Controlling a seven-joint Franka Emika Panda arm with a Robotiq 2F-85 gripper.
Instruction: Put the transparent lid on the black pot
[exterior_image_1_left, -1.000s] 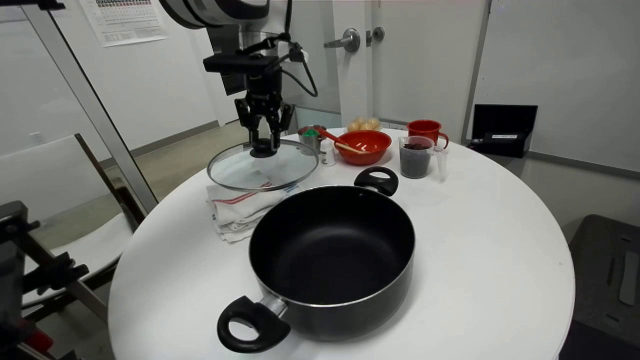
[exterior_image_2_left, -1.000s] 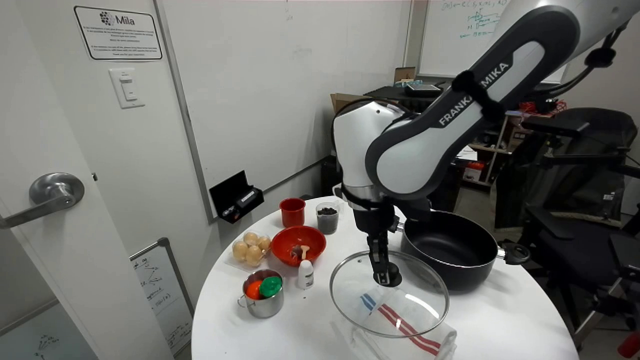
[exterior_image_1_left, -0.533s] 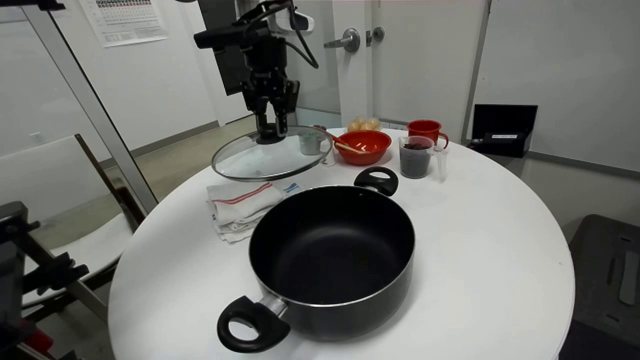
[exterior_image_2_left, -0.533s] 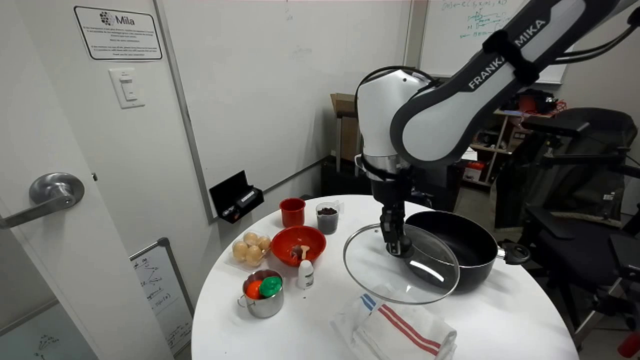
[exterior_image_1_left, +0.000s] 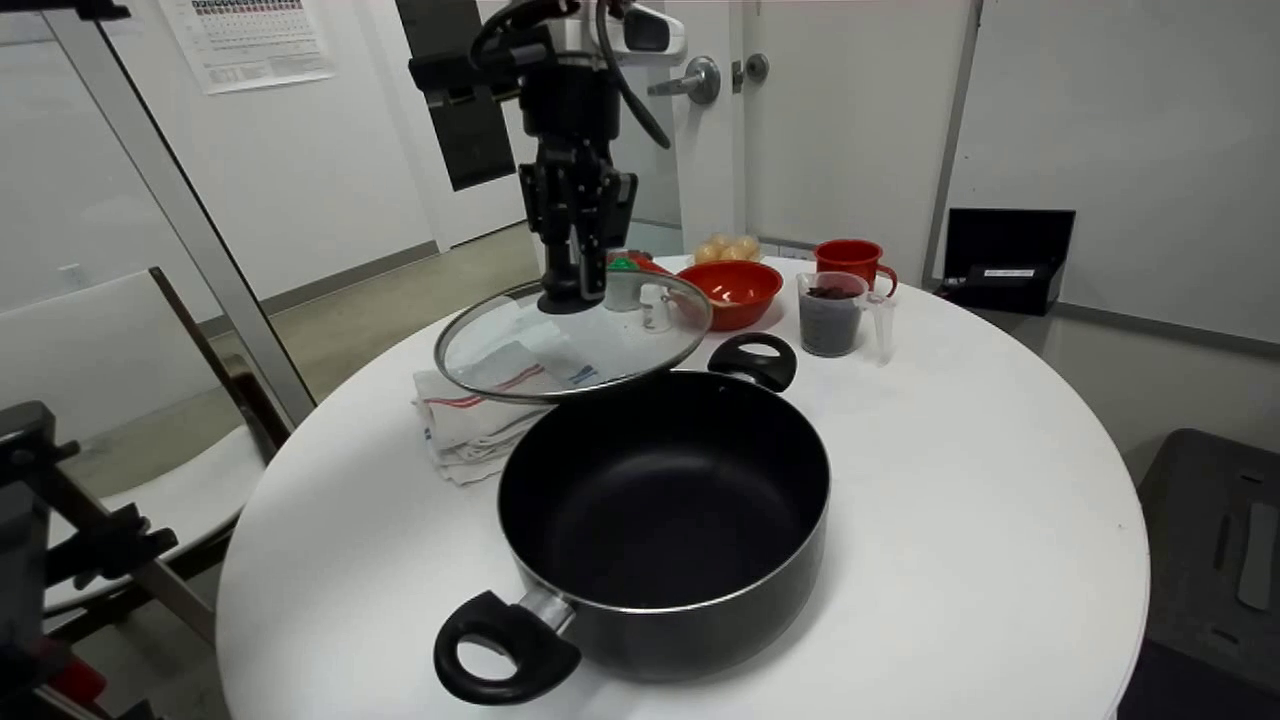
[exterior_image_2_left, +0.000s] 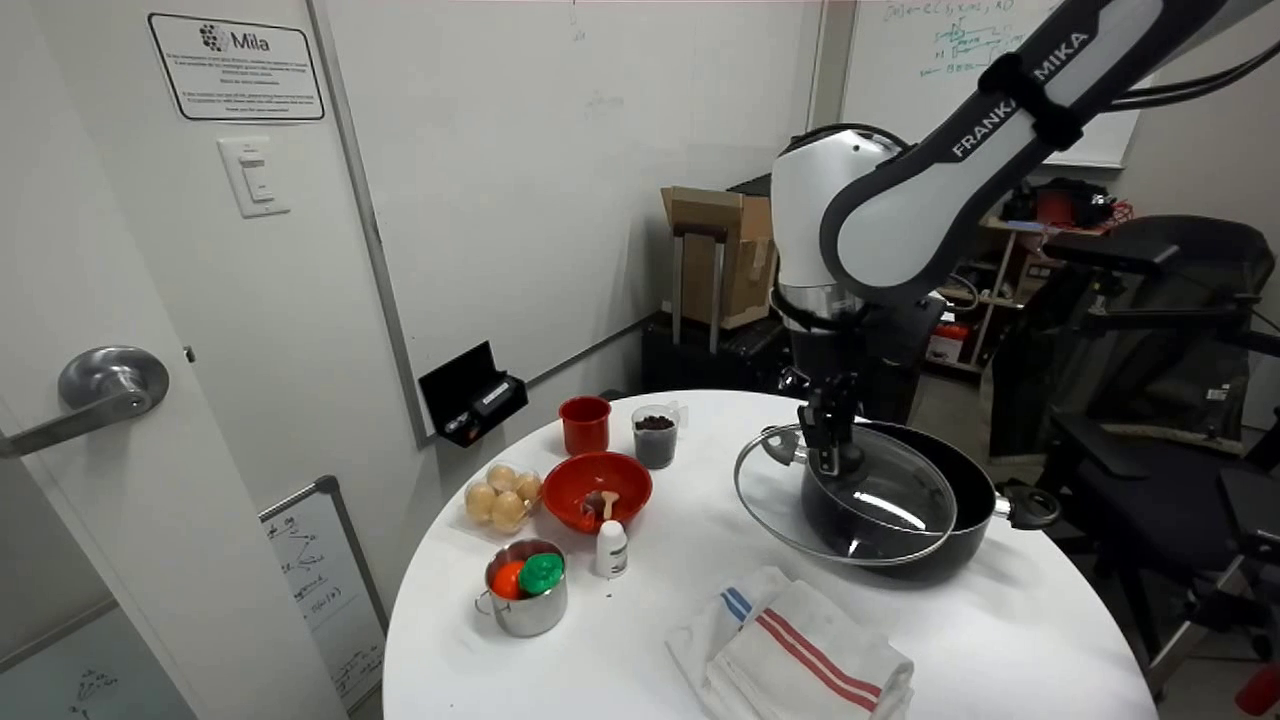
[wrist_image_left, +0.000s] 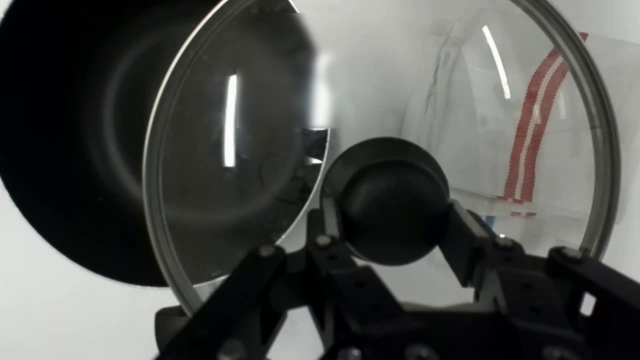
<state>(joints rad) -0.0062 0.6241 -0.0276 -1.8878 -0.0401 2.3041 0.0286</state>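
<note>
The transparent lid (exterior_image_1_left: 630, 350) is held in the air, slightly tilted, and it also shows in the exterior view (exterior_image_2_left: 790, 500) and the wrist view (wrist_image_left: 375, 95). My gripper (exterior_image_1_left: 576, 275) is shut on the lid's black knob, with a finger on each side of it in the wrist view (wrist_image_left: 392, 215). The black pot (exterior_image_1_left: 700, 640) stands open on the table. The lid overlaps only part of the pot's opening in both exterior views (exterior_image_2_left: 975, 540). In the wrist view the pot (wrist_image_left: 65, 150) lies to the left, and the lid covers its near part.
A folded towel (exterior_image_2_left: 810, 650) lies beside the pot, partly under the lid in the wrist view. A red bowl (exterior_image_2_left: 575, 490), a red cup (exterior_image_2_left: 585, 425), a measuring cup (exterior_image_2_left: 655, 440), a white bottle (exterior_image_2_left: 611, 550), a steel pot (exterior_image_2_left: 530, 610) and eggs (exterior_image_2_left: 503, 495) stand on the table.
The gripper has lifted the lid off the towel area and carried it towards the pot. The lid now overlaps the pot's edge. The pot and the towel have not moved.
</note>
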